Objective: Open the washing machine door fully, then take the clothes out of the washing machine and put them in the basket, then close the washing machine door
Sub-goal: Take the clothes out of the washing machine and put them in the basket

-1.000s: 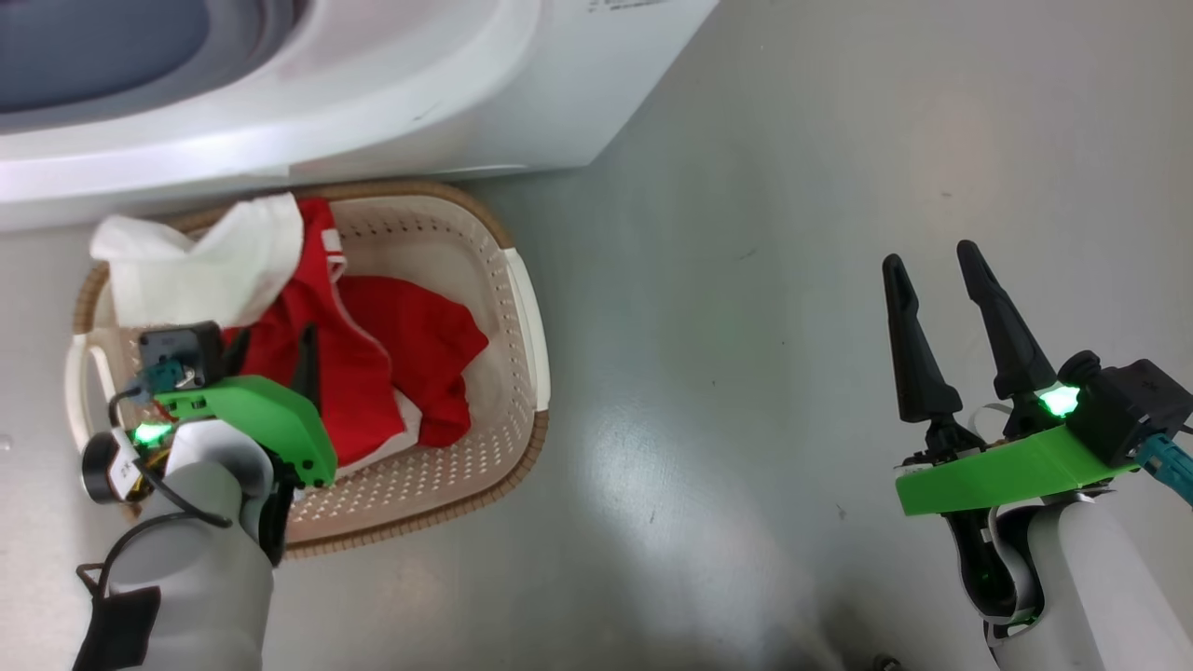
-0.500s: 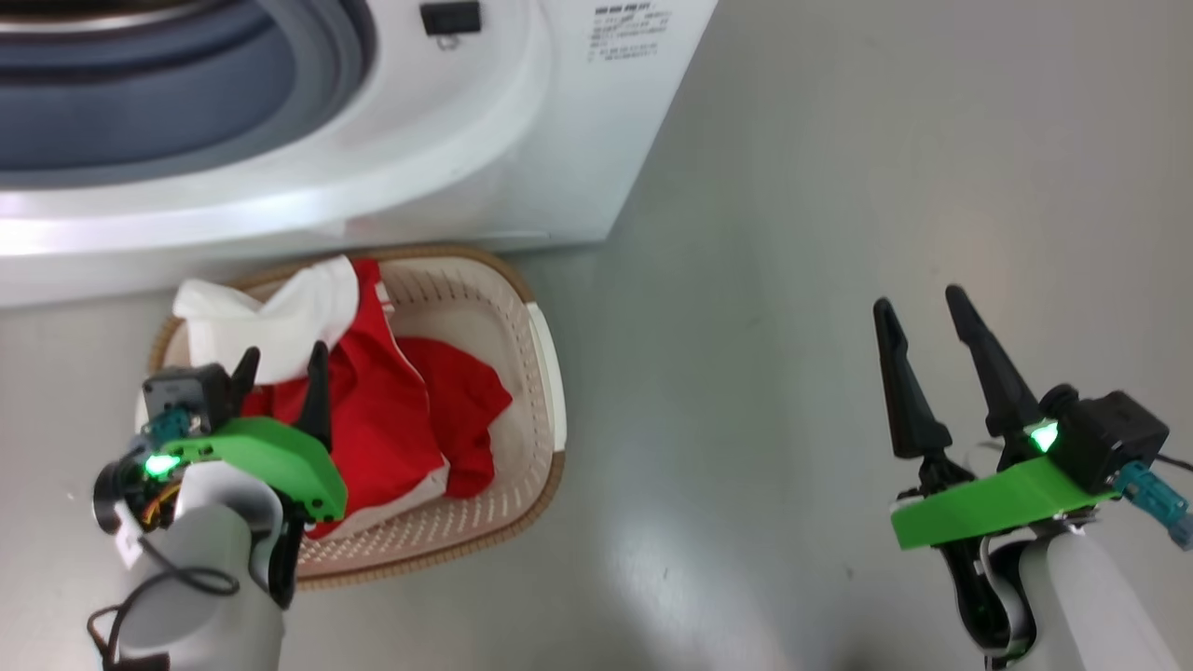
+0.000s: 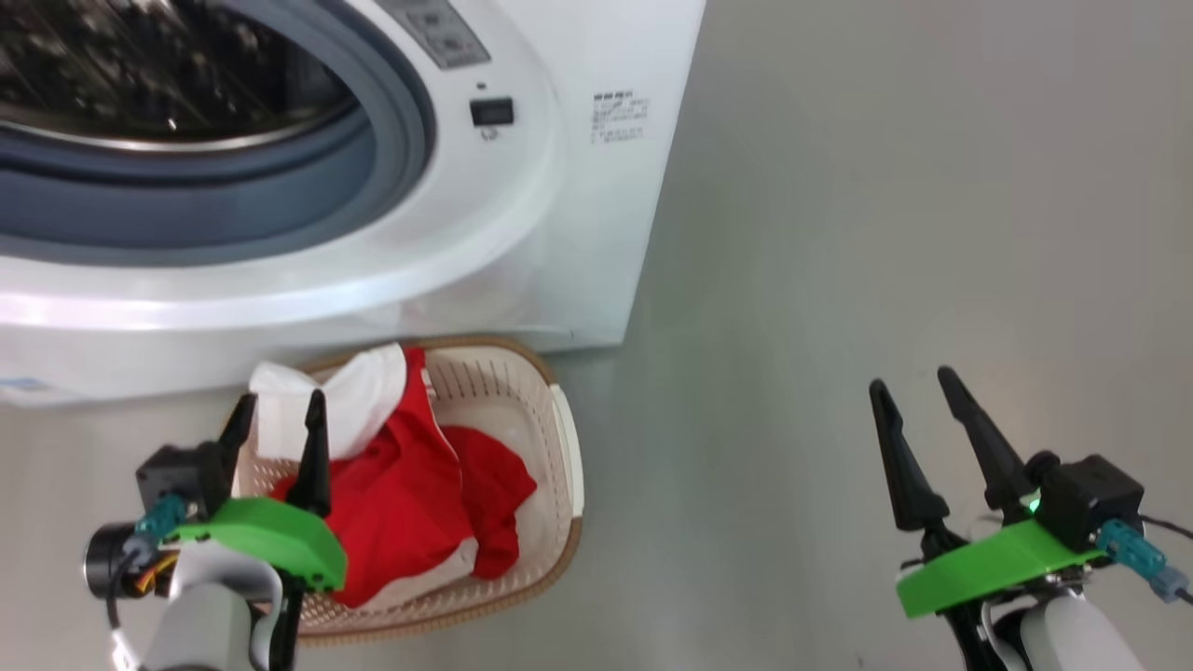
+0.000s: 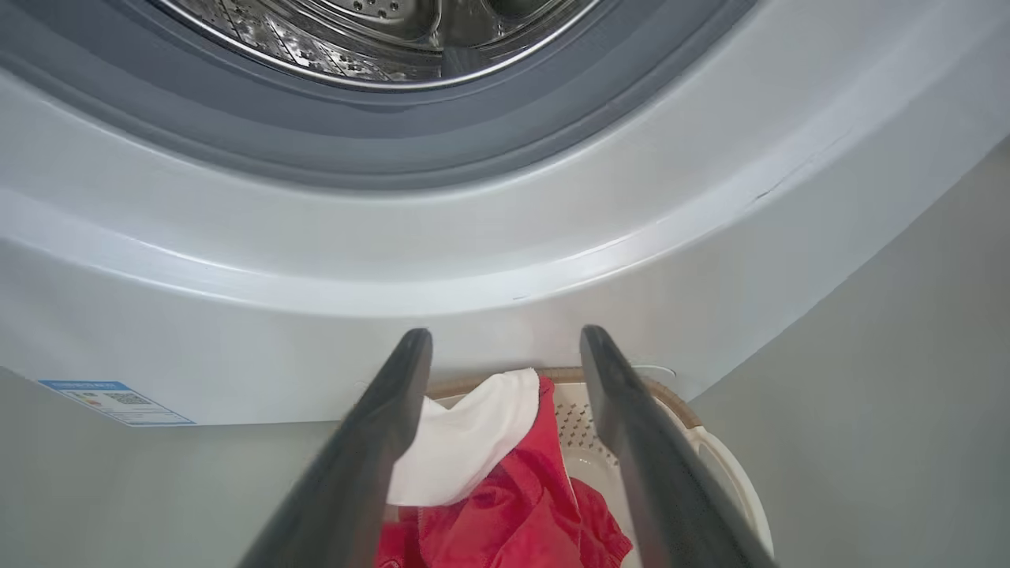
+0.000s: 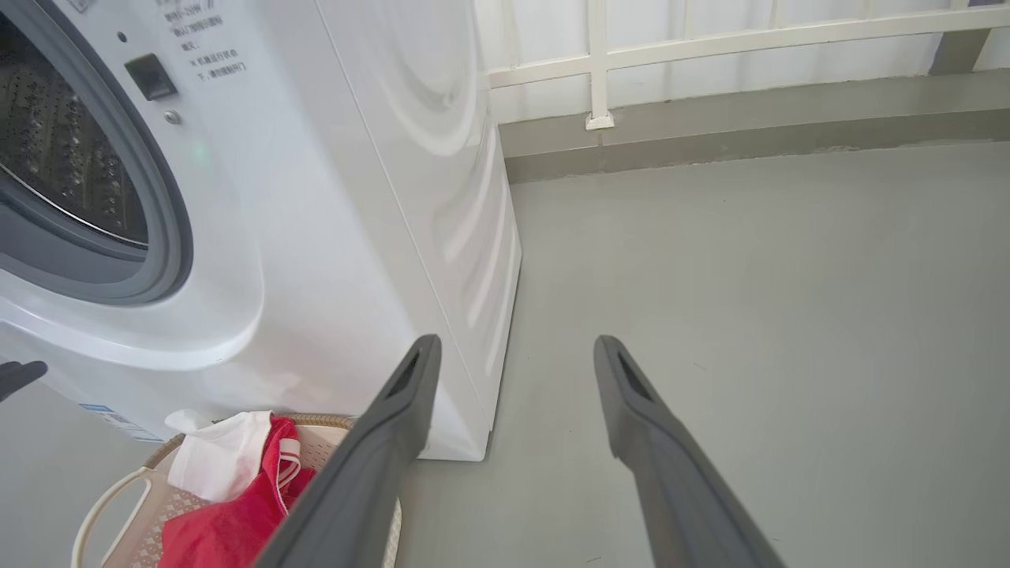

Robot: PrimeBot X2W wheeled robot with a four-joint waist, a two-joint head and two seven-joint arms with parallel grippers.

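Note:
The washing machine (image 3: 578, 214) stands open at the upper left, its grey ring and steel drum (image 3: 140, 65) exposed; the washing machine door is out of view. On the floor before it sits the basket (image 3: 569, 466), with the red and white clothes (image 3: 410, 503) heaped inside. My left gripper (image 3: 277, 403) is open and empty above the basket's left rear, over the white cloth. In the left wrist view the left gripper (image 4: 506, 335) frames the clothes (image 4: 505, 505), the basket (image 4: 710, 442) and the machine's front (image 4: 473, 260). My right gripper (image 3: 911, 382) is open and empty over bare floor at the right.
Grey floor (image 3: 839, 233) stretches to the right of the machine. In the right wrist view a white railing and low wall (image 5: 710, 39) stand behind, with the machine's side (image 5: 442, 197), the basket (image 5: 102, 505) and the clothes (image 5: 229, 521) at the left.
The head camera has tilted up, bringing the drum into view. My left gripper has lifted off the red clothes toward the basket's rear. The clothes stay in the basket.

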